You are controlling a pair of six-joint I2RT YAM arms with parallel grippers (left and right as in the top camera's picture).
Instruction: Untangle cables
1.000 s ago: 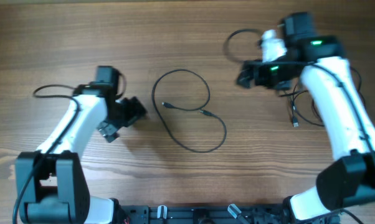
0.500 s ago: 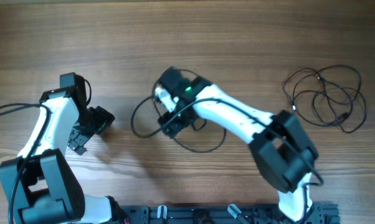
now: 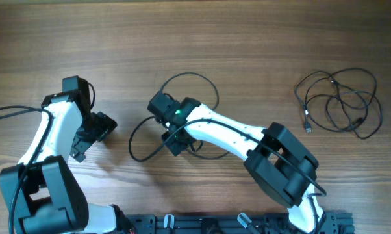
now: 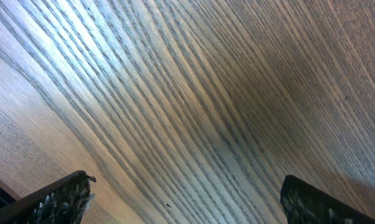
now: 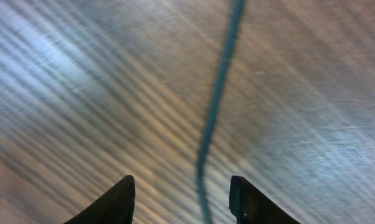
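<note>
One thin black cable (image 3: 206,80) lies in loose loops at the table's centre. My right gripper (image 3: 173,138) is low over it and open. In the right wrist view the cable (image 5: 220,87) runs between the open fingers (image 5: 181,182), gripped by neither. A tangled bundle of thin black cables (image 3: 339,102) lies at the far right, with a plug end (image 3: 307,125) sticking out. My left gripper (image 3: 93,134) is open and empty over bare wood at the left (image 4: 181,185).
The thick black arm cable (image 3: 10,110) trails off the left arm towards the left edge. The right arm (image 3: 234,133) stretches across the middle of the table from its base (image 3: 293,175) at the front.
My right arm swung from the bundle at the far right to the centre cable, then shifted slightly left. The arm's own cable loop has moved left with it. My left arm drew back to the left.
</note>
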